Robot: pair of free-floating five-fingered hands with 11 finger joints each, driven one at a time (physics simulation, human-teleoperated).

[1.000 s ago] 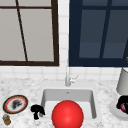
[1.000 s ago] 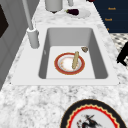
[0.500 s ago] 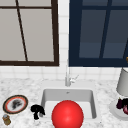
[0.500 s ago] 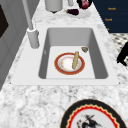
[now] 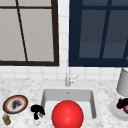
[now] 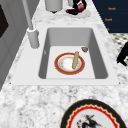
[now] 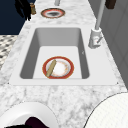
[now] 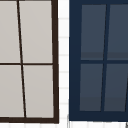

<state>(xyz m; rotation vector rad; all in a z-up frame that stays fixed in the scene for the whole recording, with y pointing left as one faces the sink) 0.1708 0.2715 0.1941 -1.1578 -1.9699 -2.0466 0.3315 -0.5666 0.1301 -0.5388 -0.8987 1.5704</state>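
Left hand (image 5: 37,110) hovers w/ fingers curled, gripping nothing, over the counter (image 5: 25,86) betw. a red-rimmed patterned plate (image 5: 15,104) and the sink (image 5: 67,94). Nearest thing: that round plate, dark motif at centre, lying flat just beside a small brown jar (image 5: 6,119).

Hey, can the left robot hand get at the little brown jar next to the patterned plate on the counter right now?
Probably yes: the left robot hand hovers by the sink's left edge, and the jar stands in front of the plate with open counter between.
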